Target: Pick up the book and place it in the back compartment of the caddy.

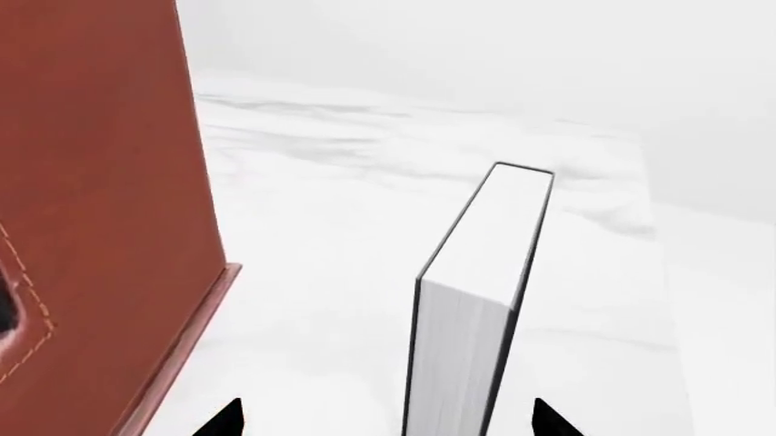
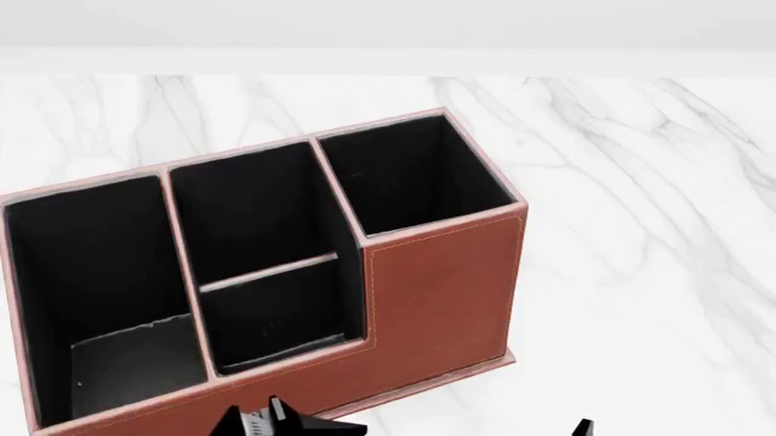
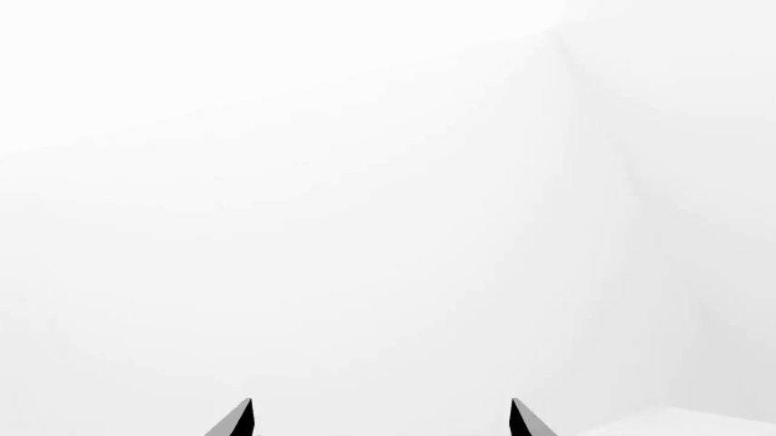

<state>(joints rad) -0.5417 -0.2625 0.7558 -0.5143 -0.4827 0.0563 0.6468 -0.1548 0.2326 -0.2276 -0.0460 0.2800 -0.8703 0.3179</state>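
Your left hand was open around the book beside the caddy; your right hand was spread over blank white.

From the head camera, the caddy filled the left and centre of the marble surface, its back compartment near 2 o'clock of the middle cells. At 6 o'clock below it, your left hand's dark tips showed. In the left wrist view, the book stood on edge between your parted tips; they were not gripping it. Your right hand's tips stood apart, holding nothing.
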